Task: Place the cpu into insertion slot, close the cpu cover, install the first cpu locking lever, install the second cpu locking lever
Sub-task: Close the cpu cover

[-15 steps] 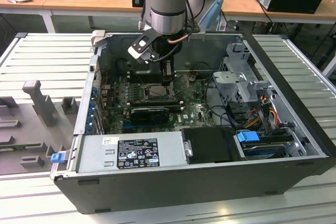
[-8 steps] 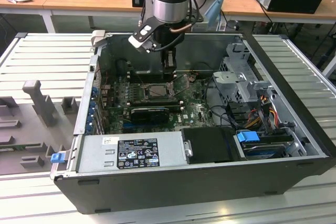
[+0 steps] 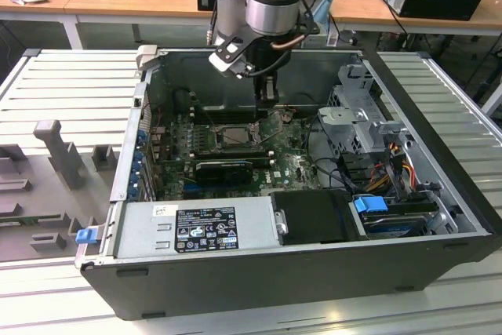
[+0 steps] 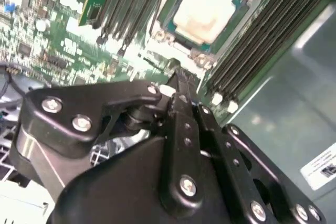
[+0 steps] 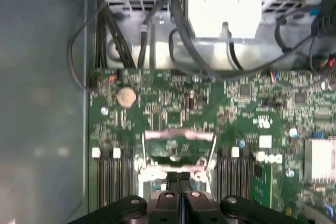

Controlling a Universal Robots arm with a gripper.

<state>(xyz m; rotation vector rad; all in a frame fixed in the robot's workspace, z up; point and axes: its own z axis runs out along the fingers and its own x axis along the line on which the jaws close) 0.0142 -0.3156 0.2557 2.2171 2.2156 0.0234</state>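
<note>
The cpu lies flat in the insertion slot on the green motherboard, its pale top facing up. In the exterior view the insertion slot sits mid-board inside the open computer case. The cpu cover, a thin silvery frame, stands raised from the slot, and the board shows through its window. My gripper hangs just above the slot's edge on the exterior view's right. Its fingers are pressed together with nothing between them, and the tips are right at the cover's hinged end.
Long black memory slots flank the socket on both sides. A black card lies in front of it. The drive cage, bundled cables and power supply crowd the case. A grey fixture stands on the exterior view's left.
</note>
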